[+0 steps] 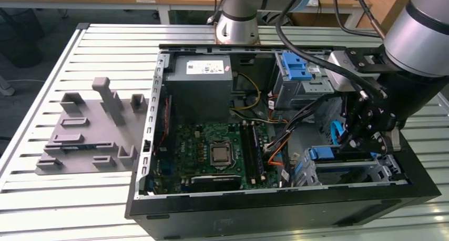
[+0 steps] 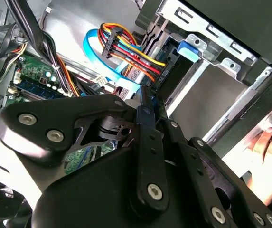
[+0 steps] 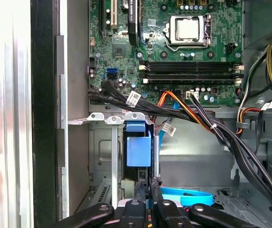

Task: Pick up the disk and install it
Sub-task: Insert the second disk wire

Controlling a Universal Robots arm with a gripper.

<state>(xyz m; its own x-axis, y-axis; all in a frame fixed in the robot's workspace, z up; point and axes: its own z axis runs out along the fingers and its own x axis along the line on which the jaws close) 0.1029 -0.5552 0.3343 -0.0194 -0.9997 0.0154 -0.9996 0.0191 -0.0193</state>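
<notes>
Exterior view: the gripper (image 1: 361,141) is lowered inside the open computer case (image 1: 281,212), at the drive cage (image 1: 350,170) in the corner towards the exterior view's right. The grey holder block (image 1: 91,130) is seen on the slatted table (image 1: 42,209), well apart from the gripper.

Position of the disk (image 3: 138,147): it stands on edge in a slot of the cage, and its blue carrier frame is seen end-on in the first wrist view. Pick-up is judged done and insertion well advanced. Whether the disk is fully seated cannot be told.

End effector: the fingers are drawn narrow, close to each other, at the near edge of the disk in both wrist views. Something is most likely between them, so a grip is judged more likely than a pushing contact. Actual touch cannot be confirmed.

Edges and room:
- The slot is bounded on either side by sheet-metal cage walls, so little sideways room is judged available.
- A blue flat cable (image 2: 95,47) and a bundle of coloured power wires (image 2: 126,45) are noted just beside the fingers. Black cables (image 3: 230,142) cross above the cage mouth.
- The case wall (image 3: 43,114) runs near the cage on the outer side.
- A person's hand (image 2: 268,142) is seen at the outside of the case in the second wrist view.
</notes>
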